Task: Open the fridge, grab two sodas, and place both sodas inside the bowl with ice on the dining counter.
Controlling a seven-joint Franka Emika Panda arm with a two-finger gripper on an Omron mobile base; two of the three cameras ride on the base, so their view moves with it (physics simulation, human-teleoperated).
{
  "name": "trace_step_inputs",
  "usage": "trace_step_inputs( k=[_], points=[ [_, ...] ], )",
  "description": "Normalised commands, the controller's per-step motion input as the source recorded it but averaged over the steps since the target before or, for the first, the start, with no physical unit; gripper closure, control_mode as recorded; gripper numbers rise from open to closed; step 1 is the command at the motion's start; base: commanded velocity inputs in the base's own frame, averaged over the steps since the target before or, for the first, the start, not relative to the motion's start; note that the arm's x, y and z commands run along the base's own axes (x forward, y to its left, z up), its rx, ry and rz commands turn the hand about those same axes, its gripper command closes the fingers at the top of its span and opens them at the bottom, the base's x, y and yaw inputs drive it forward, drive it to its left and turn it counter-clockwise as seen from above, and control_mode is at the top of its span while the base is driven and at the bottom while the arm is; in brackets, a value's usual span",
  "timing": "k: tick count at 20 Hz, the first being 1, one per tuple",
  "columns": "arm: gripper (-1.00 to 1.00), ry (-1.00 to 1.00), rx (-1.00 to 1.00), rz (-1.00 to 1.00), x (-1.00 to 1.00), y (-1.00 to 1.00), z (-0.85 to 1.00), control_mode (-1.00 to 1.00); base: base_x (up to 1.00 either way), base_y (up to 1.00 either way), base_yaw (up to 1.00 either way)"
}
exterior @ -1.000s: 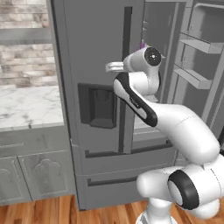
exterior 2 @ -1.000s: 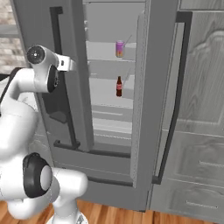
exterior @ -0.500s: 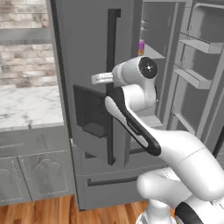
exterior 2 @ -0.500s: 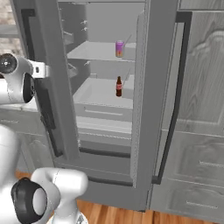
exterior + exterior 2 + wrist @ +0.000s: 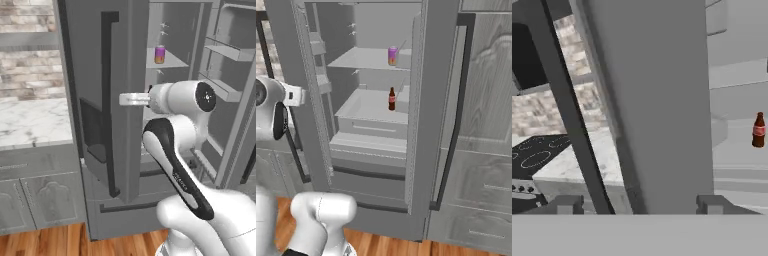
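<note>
On the upper shelf of the tall matte grey fridge (image 5: 441,125), whose doors stand open, a purple-to-orange soda can (image 5: 392,55) stands upright; a reddish bottle-shaped soda (image 5: 391,99) stands upright one shelf below. Beside the left door's edge, the pincer (image 5: 637,202) is spread wide, holding nothing.

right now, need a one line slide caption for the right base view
Fridge open, purple can on upper shelf, dark bottle on the shelf below.
</note>
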Motion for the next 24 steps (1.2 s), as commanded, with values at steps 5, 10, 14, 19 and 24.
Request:
trace_step_inputs(
  k=[5,10,14,19,24],
  points=[
    [-1.00,-0.06,0.27,0.11,-0.56,-0.90,0.05,-1.00,0.00,0.00,0.00],
    [-1.00,0.03,0.29,0.13,0.22,-0.63,0.00,-1.00,0.00,0.00,0.00],
    [-1.00,0.16,0.26,0.09,0.55,-0.25,0.00,-1.00,0.00,0.00,0.00],
    [-1.00,0.20,0.26,0.07,0.59,-0.05,0.00,-1.00,0.00,0.00,0.00],
    [-1.00,0.22,0.19,0.06,0.56,0.00,0.00,-1.00,0.00,0.00,0.00]
  ],
)
